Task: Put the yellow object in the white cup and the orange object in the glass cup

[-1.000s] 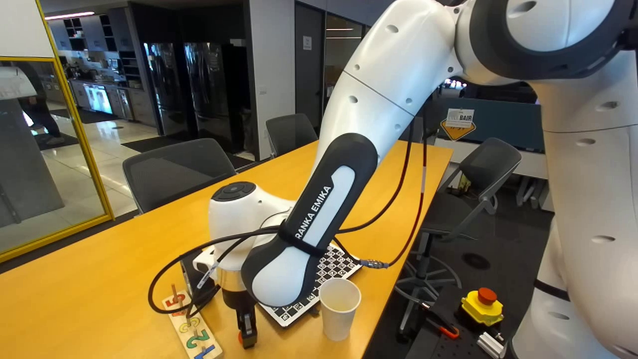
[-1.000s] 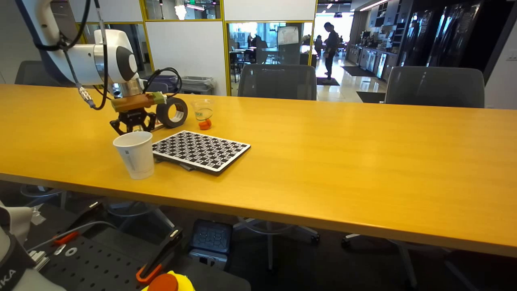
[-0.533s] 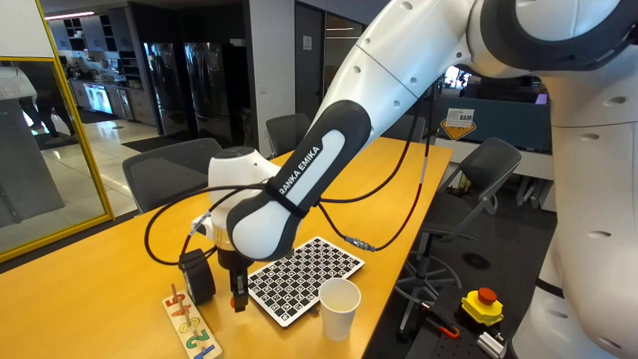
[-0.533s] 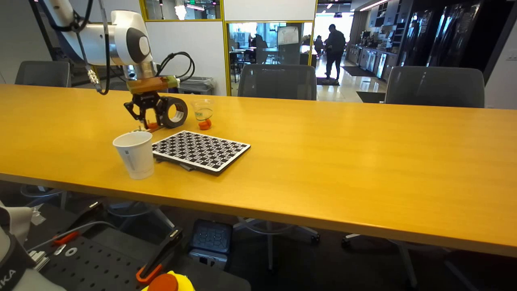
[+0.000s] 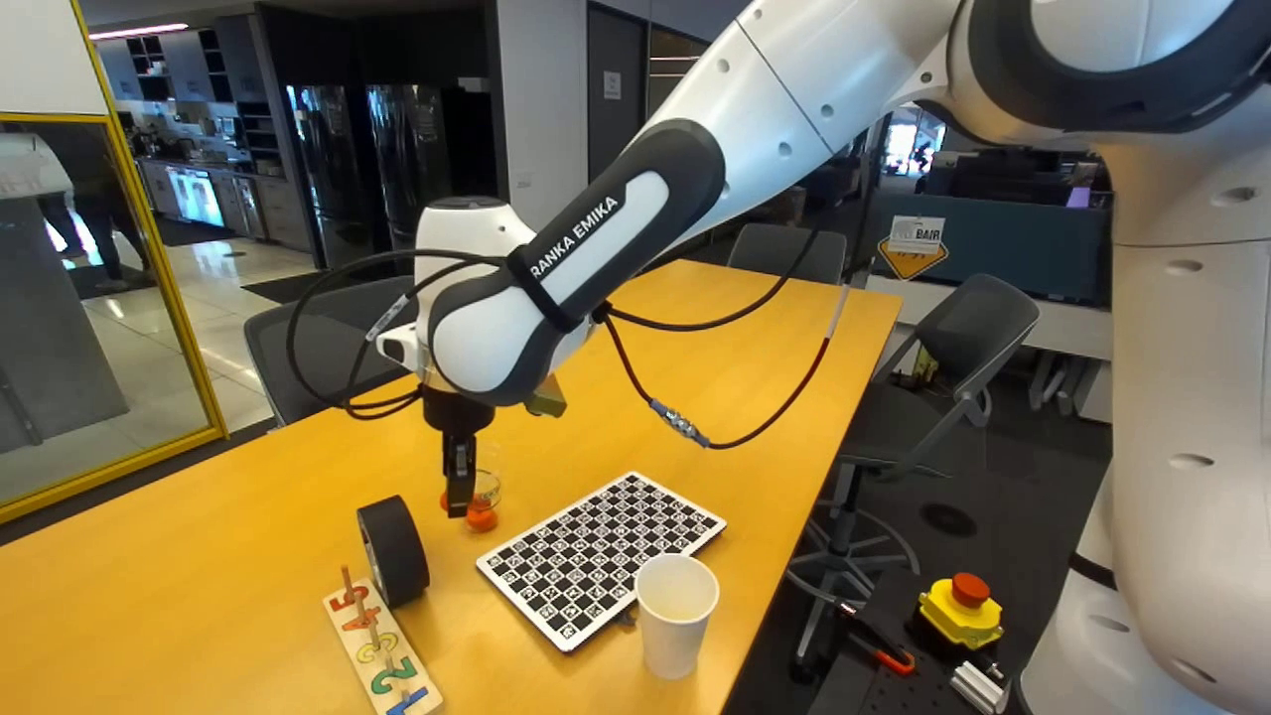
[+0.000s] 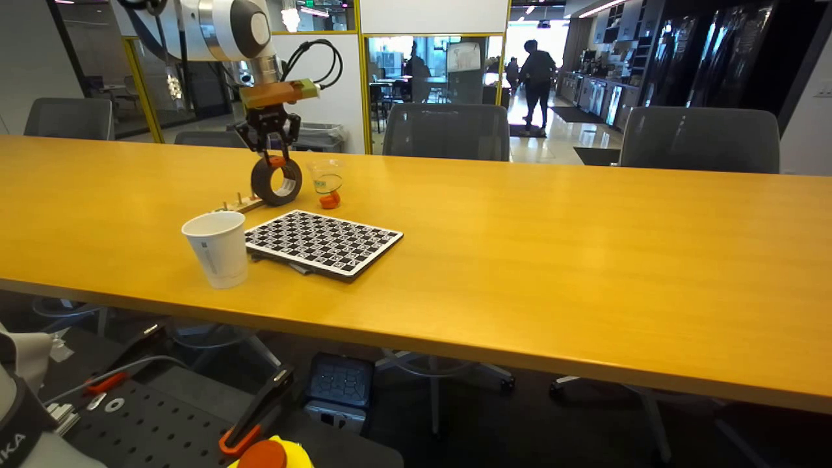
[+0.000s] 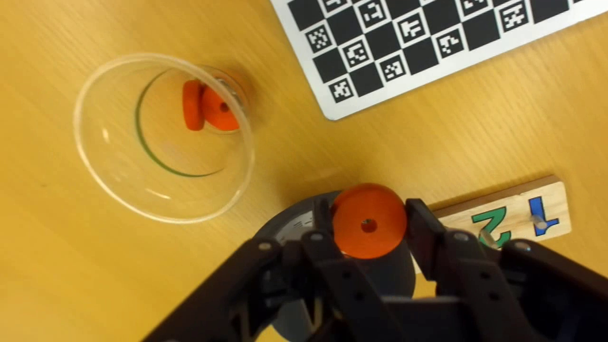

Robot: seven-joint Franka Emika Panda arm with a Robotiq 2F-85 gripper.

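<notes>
The hand [image 7: 367,213] grips the orange disc [image 7: 377,216] by opposite edges; the glass cup [image 7: 114,156] stands lower, just beside the hand. The disc looks light, stiff and smooth, likely to slip if pinched off-centre, so holding across its middle seems best.

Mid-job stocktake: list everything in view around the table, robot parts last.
Table: one, yellowish, centre
White cup: one, white, near table edge
Checkered board: one, black and white, beside white cup
Tape roll: one, black, standing on edge
Glass cup: one, clear, near tape roll
Orange pieces: two, orange, in glass cup
Number board: one, tan, beside tape roll
Chairs: several, grey, around table
Stop button: one, red and yellow, beside table
Held piece: one, orange, above table
Arm: one, white, above table
Gripper: one, black, shut on held piece
</notes>
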